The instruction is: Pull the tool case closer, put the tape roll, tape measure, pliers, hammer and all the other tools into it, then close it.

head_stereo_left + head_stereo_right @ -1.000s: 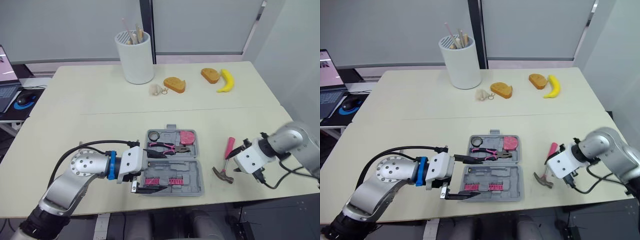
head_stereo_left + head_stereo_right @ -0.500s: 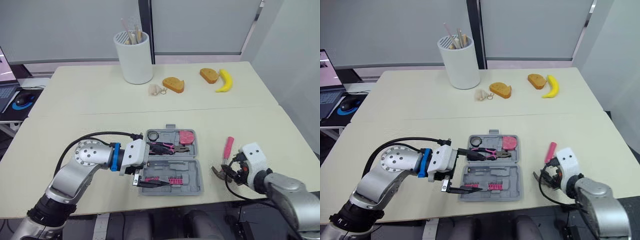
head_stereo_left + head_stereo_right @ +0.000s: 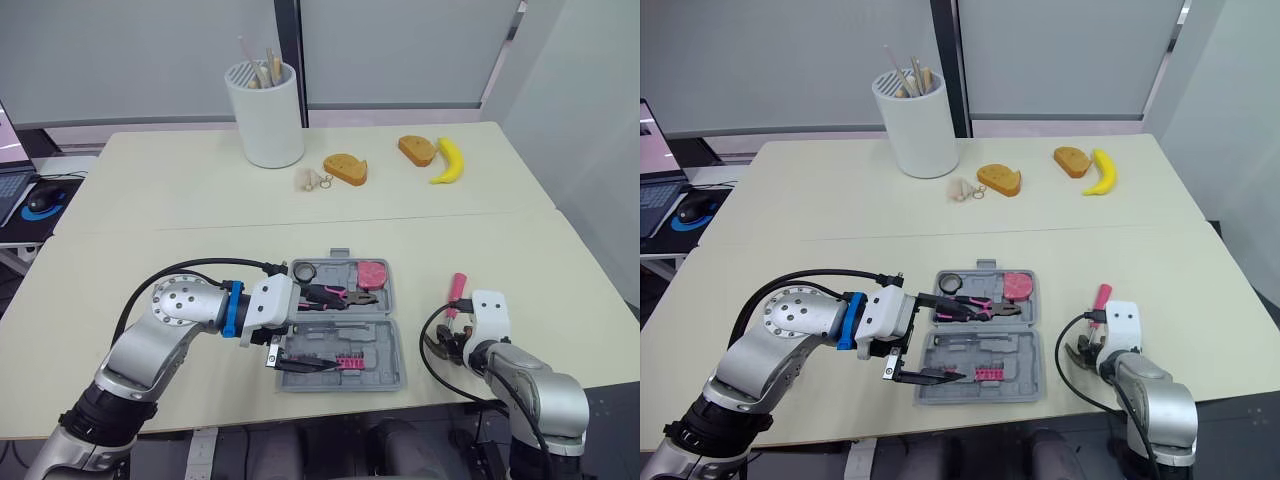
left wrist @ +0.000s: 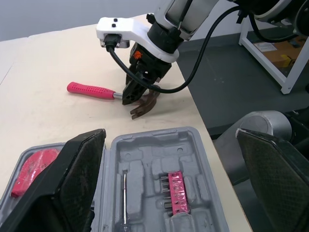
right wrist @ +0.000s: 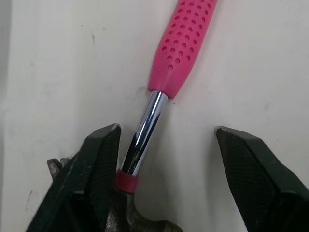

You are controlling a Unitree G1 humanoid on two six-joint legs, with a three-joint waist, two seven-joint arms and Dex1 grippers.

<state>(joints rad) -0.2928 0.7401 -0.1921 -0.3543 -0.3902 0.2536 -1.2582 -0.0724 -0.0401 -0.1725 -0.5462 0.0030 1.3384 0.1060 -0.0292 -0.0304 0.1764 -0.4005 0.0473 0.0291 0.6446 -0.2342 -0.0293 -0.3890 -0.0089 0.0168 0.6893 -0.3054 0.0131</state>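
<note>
- Carrying everything, the pale bench (image 3: 200, 200) has the open tool case (image 3: 380, 345) lying flat near its front edge;
- the left gripper (image 3: 333, 332) hovers over the case's left end, fingers spread wide, holding nothing;
- the right gripper (image 5: 166, 130) stands wide open astride a steel shaft on the bench just right of the case; one finger is close against it, and nothing is clamped yet;
- the hammer (image 5: 183, 48) whose shaft that is looks stiff and head-heavy; the polished shaft is probably slippery; a hold close to the head should stop it swinging, though the dotted pink grip would offer more friction;
- the pliers (image 3: 340, 296), the pink tape measure (image 3: 373, 273) and the black tape roll (image 3: 305, 270) sit in the case's far half.
</note>
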